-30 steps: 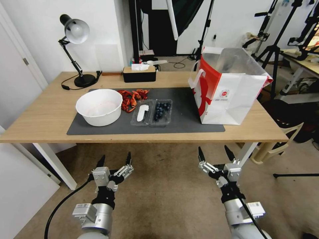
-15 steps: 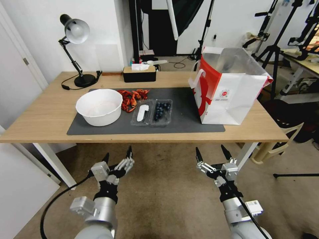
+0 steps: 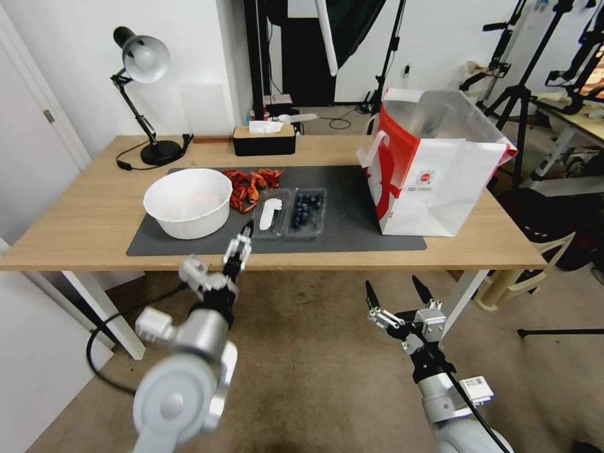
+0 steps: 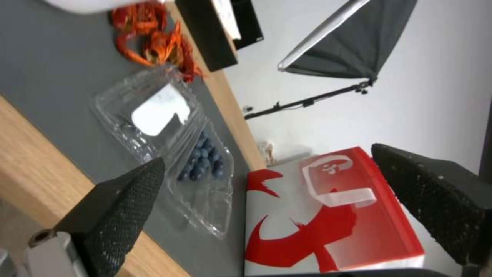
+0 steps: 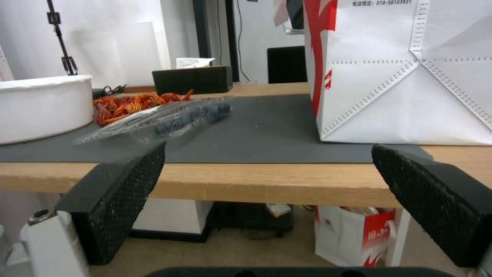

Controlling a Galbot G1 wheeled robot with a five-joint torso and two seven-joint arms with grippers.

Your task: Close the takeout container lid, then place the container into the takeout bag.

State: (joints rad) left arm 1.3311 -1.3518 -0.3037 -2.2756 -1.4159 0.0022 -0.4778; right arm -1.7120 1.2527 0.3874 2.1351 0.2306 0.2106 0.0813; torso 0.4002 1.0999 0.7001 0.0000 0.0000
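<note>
The takeout container (image 3: 306, 212) lies open and flat on the grey mat (image 3: 352, 220), with dark blueberries in its base. Beside it, on the bowl's side, rests the lid (image 3: 269, 215), showing its white oblong label. The same container (image 4: 205, 161) and lid (image 4: 153, 111) appear in the left wrist view. The takeout bag (image 3: 434, 170) stands upright and open at the mat's right end, silvery inside. My left gripper (image 3: 221, 250) hovers open at the table's front edge, just short of the lid. My right gripper (image 3: 396, 294) is held open a little above table height, in front of the bag (image 5: 405, 77).
A big white bowl (image 3: 187, 202) sits left of the container, with red crayfish (image 3: 253, 182) behind. A black tissue box (image 3: 263, 139) and a desk lamp (image 3: 143, 69) stand at the back. Tripods and a beige chair (image 3: 528, 270) crowd the right side.
My left arm has risen and reached forward from in front of the table to its front edge, rolling its gripper sideways. The right gripper has drifted slightly left, still open.
</note>
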